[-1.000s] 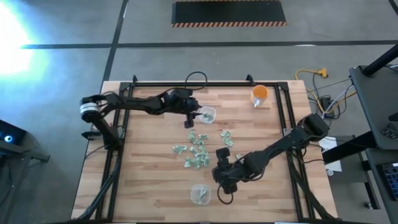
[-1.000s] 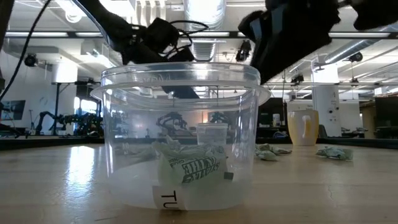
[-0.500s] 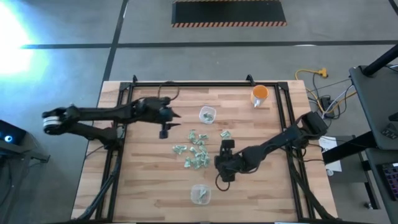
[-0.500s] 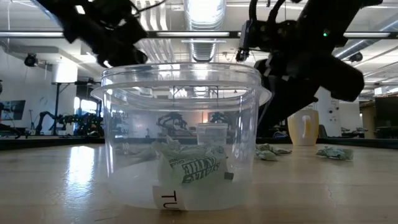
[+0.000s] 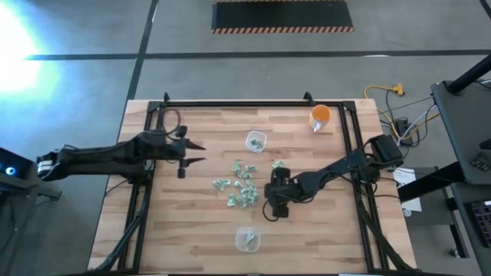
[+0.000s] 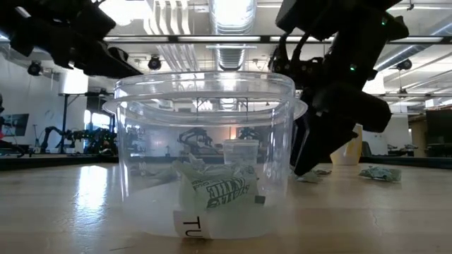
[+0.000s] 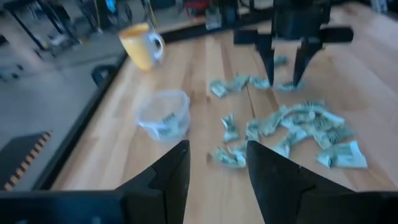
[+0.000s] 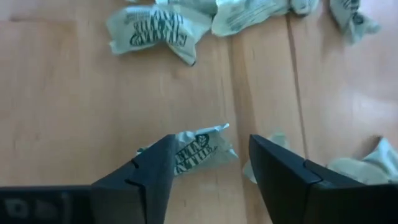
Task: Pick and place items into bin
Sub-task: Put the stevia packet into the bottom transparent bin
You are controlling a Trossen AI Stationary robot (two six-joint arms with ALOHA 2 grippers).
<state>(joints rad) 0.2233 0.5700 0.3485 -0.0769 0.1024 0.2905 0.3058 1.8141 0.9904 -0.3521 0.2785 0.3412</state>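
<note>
Green-and-white wrapped items (image 5: pixel 244 186) lie in a loose heap in the middle of your wooden table (image 5: pixel 192 230); they sit there so that either arm can reach them; two clear bins wait close by, one far bin (image 5: pixel 255 141) near the orange cup (image 5: pixel 320 116) and one near bin (image 5: pixel 247 238) at the front edge; each bin already has a wrapped piece or two inside.

Your right claw (image 5: pixel 270 201) hangs low at the right edge of the heap; its fingers (image 8: pixel 146 177) are spread wide and hold nothing; one small item (image 8: pixel 199 151) lies on the wood right between them, so I think it is lined up to close on that piece; another piece lies just beside it, so you could pinch two at once.

Your left claw (image 5: pixel 188 150) is over bare wood at the left side, well apart from the heap; its fingers are open and empty too; it points toward the items and looks like it is waiting.
</note>
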